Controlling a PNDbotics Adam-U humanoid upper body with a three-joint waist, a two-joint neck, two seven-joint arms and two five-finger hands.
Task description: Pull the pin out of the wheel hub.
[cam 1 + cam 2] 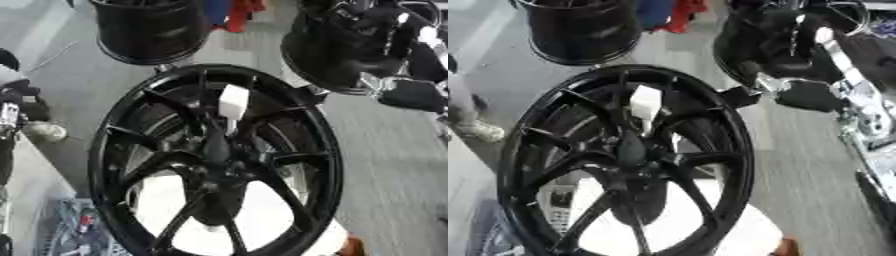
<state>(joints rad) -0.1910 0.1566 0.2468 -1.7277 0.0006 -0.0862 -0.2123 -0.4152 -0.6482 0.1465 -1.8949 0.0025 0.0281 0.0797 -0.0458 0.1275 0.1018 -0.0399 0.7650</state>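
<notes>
A black multi-spoke wheel hub [214, 160] stands upright in the middle, filling most of the view. 2 more black wheels [149, 30] stand behind it on the grey floor [385, 165]. The right arm comes in from the upper right; its hand [802, 95] sits beside the rim's upper right edge, and its fingers cannot be made out. A white block-shaped pin [646, 105] sticks up just above the centre.

Right arm [846, 75] enters from upper right, silver links showing, black forearm angled down-left. Right hand [802, 95] dark, blurred; finger pose unclear. Left hand partly in sight at the left edge of the left eye view.
</notes>
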